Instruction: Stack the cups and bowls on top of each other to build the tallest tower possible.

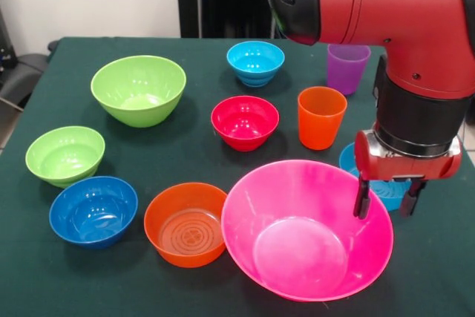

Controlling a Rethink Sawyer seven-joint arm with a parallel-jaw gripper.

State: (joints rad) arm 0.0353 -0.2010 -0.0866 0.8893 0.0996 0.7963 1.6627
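Note:
My gripper (386, 202) is open and empty. It hangs at the right rim of the huge pink bowl (297, 243), with one finger (361, 202) over that rim. A cyan bowl (383, 192) shows behind and between the fingers, mostly hidden. The orange cup (320, 116) and the purple cup (347, 67) stand upright behind the pink bowl. Also standing apart are a large lime green bowl (138, 88), a small lime green bowl (65, 154), a blue bowl (93, 209), an orange bowl (187, 223), a magenta-red bowl (245, 120) and another cyan bowl (255, 61). Nothing is nested.
The table (185, 150) has a dark green cloth. My red arm (415, 20) comes down over its right side, above the cups. A dark chair (18, 72) stands off the table's left edge.

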